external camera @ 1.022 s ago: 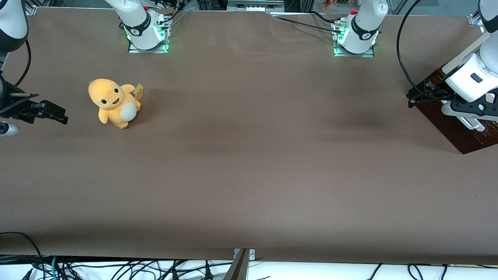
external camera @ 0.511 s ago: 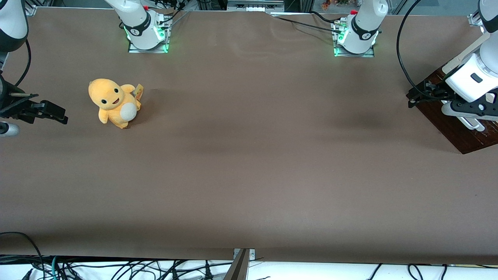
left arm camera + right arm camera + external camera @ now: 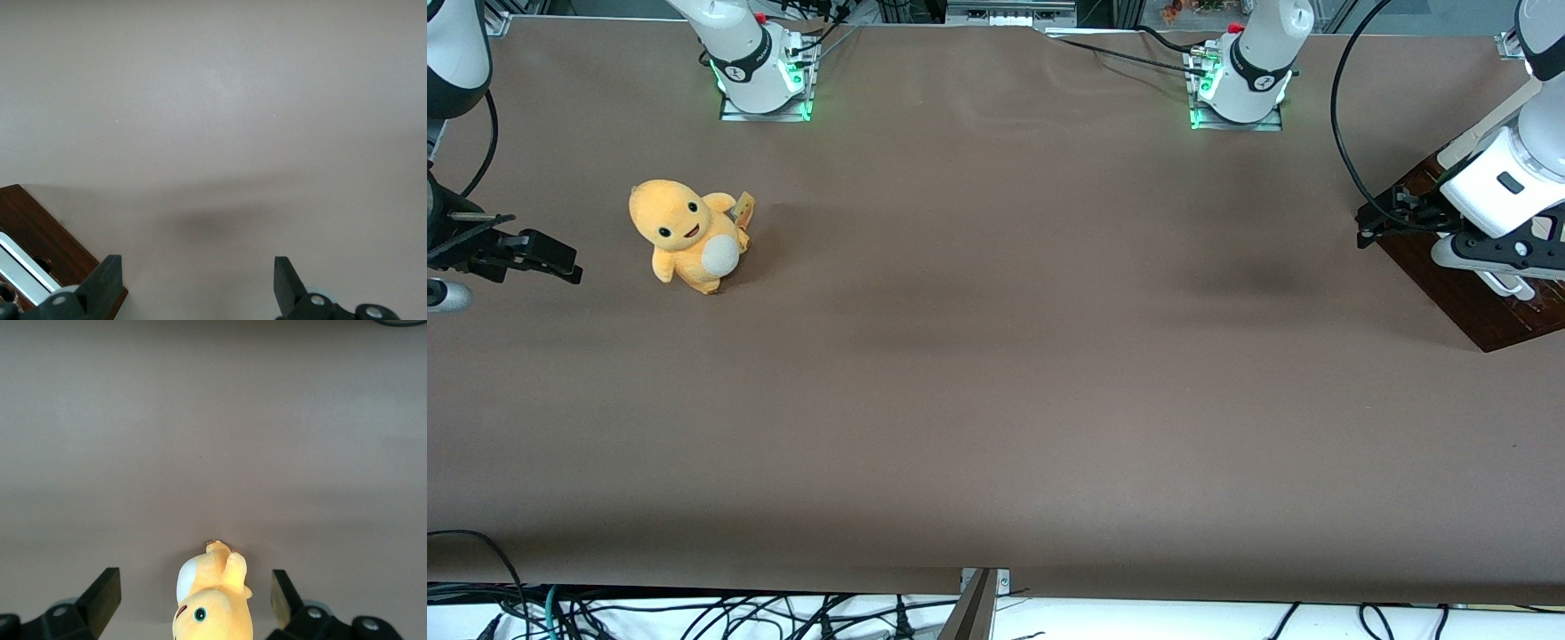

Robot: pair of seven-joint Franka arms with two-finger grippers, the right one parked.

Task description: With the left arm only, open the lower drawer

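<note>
front view – pincer (image 3: 1498, 267) spread wide over lower drawer (image 3: 1467, 302), plush toy (image 3: 689, 236) well apart.

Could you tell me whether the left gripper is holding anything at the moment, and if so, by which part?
Nothing is held. The left gripper is open and empty beside the dark wood drawer front, not on its white handle.
</note>
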